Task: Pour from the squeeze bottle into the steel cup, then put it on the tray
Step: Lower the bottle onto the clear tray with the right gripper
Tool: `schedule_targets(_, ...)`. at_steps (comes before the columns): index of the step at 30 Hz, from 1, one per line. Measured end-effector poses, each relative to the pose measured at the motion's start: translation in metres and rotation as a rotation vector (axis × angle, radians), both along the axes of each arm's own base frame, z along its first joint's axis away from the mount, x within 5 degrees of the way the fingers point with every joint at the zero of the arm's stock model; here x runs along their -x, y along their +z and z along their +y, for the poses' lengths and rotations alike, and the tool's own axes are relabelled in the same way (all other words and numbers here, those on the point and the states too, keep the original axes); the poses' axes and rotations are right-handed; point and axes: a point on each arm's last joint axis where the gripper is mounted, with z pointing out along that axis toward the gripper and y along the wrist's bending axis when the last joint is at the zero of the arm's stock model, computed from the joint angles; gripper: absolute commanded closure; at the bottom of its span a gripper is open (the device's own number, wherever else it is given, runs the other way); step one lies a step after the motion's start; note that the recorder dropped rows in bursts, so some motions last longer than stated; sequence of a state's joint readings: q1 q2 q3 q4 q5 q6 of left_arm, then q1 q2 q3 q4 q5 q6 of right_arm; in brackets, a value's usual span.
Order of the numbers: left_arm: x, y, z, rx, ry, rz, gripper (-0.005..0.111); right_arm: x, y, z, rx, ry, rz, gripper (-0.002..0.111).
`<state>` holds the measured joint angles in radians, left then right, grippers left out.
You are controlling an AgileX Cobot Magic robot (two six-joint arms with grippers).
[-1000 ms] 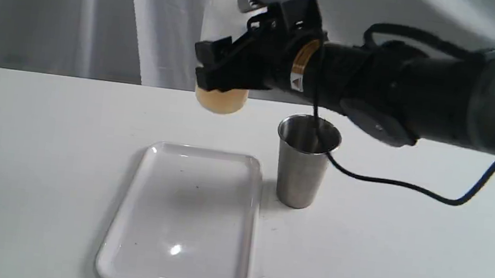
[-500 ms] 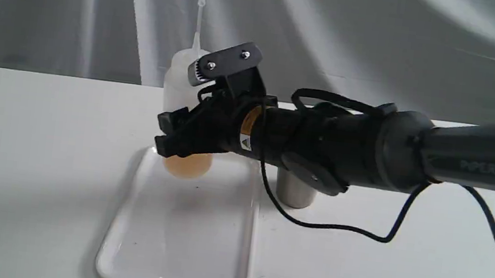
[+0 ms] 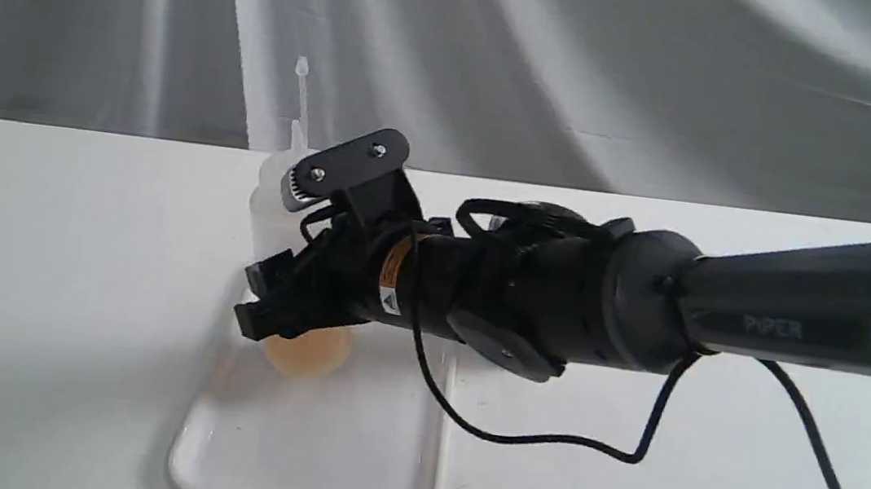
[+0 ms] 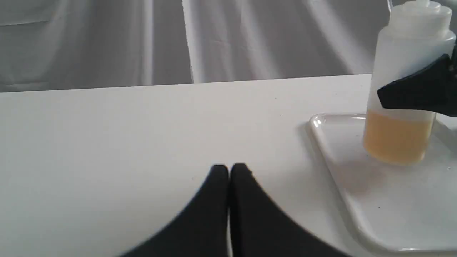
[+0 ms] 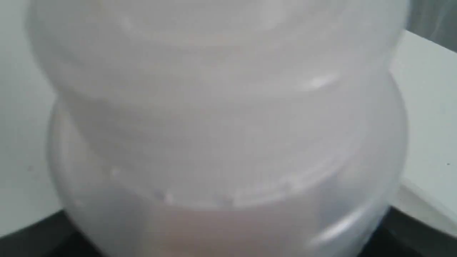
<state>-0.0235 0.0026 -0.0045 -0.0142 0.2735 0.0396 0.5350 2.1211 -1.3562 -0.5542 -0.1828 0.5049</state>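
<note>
My right gripper [image 3: 258, 302] is shut on the squeeze bottle [image 3: 306, 349], reaching across to the left side. The bottle stands upright with its thin nozzle [image 3: 301, 94] pointing up and amber liquid in its lower part [image 4: 396, 137]. Its base is at the far end of the white tray [image 3: 312, 460], very low over it or touching; I cannot tell which. The bottle's whitish body [image 5: 221, 125] fills the right wrist view. The steel cup is hidden behind the right arm. My left gripper [image 4: 229, 171] is shut and empty, well above the table left of the tray [image 4: 392, 217].
The black right arm [image 3: 641, 309] stretches over the table from the right, with a loose black cable [image 3: 561, 441] hanging under it. Grey-white curtains [image 3: 506, 56] hang behind the table's far edge.
The right arm has come down and to the left with the bottle, from high up left of the cup to the tray's far end. The arm now covers the cup.
</note>
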Motion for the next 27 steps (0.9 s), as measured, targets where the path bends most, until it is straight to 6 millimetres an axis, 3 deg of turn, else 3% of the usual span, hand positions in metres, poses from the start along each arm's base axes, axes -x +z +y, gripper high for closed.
schedule_targets(27,0.0,0.0,0.0,0.0,0.0,0.0,0.107,0.0008,-0.008,-0.0063,0.071,-0.046,0.062,0.108)
